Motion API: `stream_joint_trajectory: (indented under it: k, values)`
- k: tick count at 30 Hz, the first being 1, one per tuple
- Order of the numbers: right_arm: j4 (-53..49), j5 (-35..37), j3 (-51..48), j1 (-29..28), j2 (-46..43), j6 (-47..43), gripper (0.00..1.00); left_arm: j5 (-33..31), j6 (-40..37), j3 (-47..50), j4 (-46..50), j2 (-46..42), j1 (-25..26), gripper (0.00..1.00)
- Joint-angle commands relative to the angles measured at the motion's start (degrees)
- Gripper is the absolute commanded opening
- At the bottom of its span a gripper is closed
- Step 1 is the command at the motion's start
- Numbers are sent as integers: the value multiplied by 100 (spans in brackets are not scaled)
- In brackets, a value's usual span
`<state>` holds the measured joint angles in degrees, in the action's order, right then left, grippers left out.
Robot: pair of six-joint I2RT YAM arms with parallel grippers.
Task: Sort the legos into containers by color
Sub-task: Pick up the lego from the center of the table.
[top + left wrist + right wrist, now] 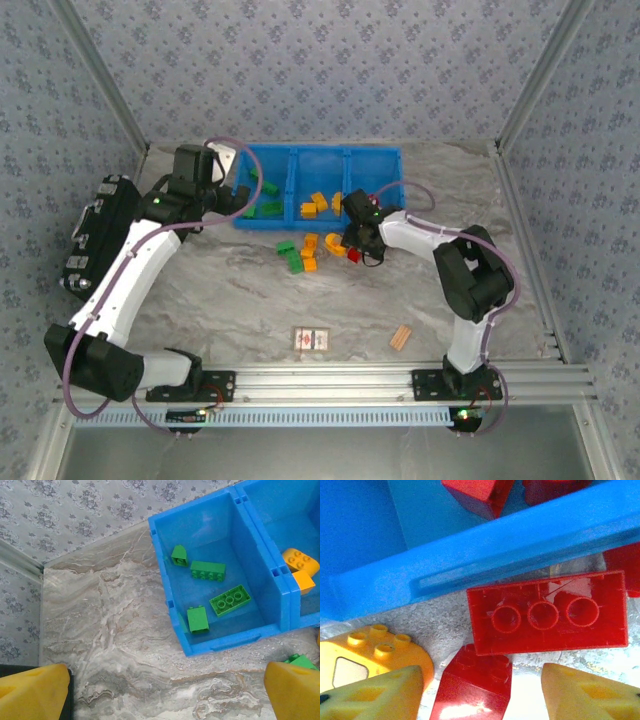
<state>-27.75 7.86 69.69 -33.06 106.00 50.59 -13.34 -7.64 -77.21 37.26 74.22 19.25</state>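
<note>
The blue three-bin tray (375, 160) stands at the back of the table. Its left bin (227, 545) holds several green bricks (207, 570), the middle bin holds orange ones (299, 562), and the right bin holds red bricks (475, 495). My left gripper (167, 672) hovers open over bare table just left of the tray, with nothing between its fingers. My right gripper (481, 672) is open and low in front of the right bin wall (495, 545), its fingers on either side of a red sloped brick (472, 685). A flat red brick (547, 612) lies upside down just beyond it, and an orange rounded brick (370, 652) sits to the left.
Loose green (291, 256) and orange bricks (310, 250) lie in front of the tray. A printed card (312, 340) and a tan wooden block (400, 337) rest near the front edge. A black case (95, 235) sits at the far left.
</note>
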Motion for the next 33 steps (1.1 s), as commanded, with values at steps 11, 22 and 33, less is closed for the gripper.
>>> stream_joint_trajectory:
  k: [11,22,33]
  values:
    - [-97,285,-343,-95,247,-110,45,-61,-82,91,-135,-163,12,100]
    - [-289,519,-672,-111,-358,-408,33,106,6,-27,-64,-353,18,100]
    - [-575,805,4,-79,-1351,-1351,30,1315,353,848,-260,-1093,-21,100]
